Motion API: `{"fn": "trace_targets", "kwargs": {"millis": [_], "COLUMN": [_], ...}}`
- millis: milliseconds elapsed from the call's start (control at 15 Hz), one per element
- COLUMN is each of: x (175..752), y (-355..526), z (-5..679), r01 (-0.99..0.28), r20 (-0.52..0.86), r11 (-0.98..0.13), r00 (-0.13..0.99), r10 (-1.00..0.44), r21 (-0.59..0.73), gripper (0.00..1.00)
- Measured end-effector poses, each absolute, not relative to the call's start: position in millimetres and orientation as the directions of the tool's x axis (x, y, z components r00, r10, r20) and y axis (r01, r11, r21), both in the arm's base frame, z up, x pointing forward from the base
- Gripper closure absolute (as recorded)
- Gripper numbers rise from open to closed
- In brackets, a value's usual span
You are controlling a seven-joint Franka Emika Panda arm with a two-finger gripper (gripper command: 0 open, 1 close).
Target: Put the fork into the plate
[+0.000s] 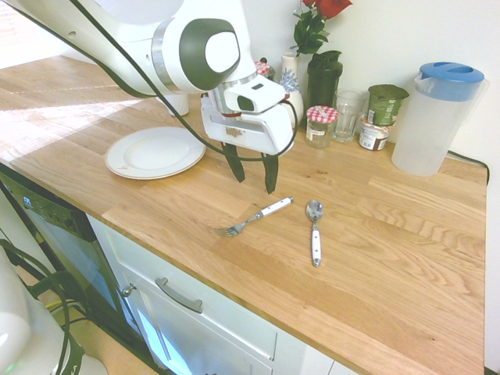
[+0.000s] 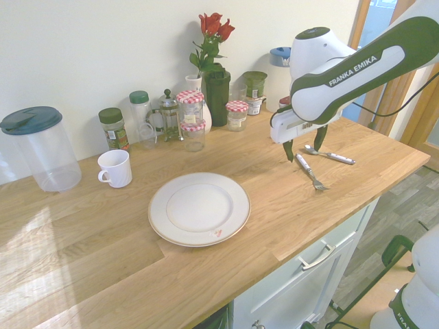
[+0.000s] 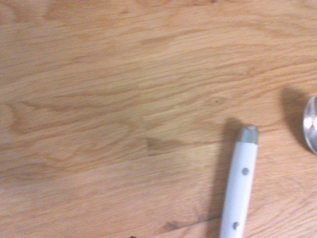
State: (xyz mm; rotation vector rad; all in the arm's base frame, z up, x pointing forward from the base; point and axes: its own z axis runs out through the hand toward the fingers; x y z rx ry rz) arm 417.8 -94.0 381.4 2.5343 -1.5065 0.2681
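Oak-coloured wood makes up the table (image 1: 391,258), and going left to right in the first exterior view the white plate (image 1: 155,152) comes first, bare and with nothing lying in it. Next is the hand (image 1: 254,176), hanging just above the wood with its two dark fingers spread apart and nothing between them. It hovers near the handle end of the fork (image 1: 254,217), slightly behind it, not touching. The fork lies flat on the table, tines toward the front edge, white handle pointing back toward the hand. Just to its right lies the spoon (image 1: 314,230), apart from the fork and roughly square to the table's front edge. Further right, along the wall, stand jars (image 1: 320,125) and a clear pitcher with a blue lid (image 1: 435,117).

The wrist view shows the tip of the fork's white handle (image 3: 240,183) on bare wood, with the spoon's bowl (image 3: 311,129) at the picture's edge.

By my reading the task is at its very start: nothing is grasped, nothing lifted. What is left is to settle over the handle, close on it, carry it across to the plate, well apart on the left, and release it there.
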Motion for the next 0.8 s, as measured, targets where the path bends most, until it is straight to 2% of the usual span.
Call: {"fn": "trace_targets", "kwargs": {"millis": [333,600,800], "x": [398,393,392], "y": [-123,-137,-140], "z": [362,355,351], "r01": [-0.933,-0.971,-0.982], "r20": [0.197,0.143,0.101], "r11": [-0.353,-0.238,-0.185], "r00": [0.359,0.234,0.179], "r10": [-0.912,-0.962,-0.979], "r21": [0.064,-0.015,-0.047], "gripper": [0.0,0.0,0.0]}}
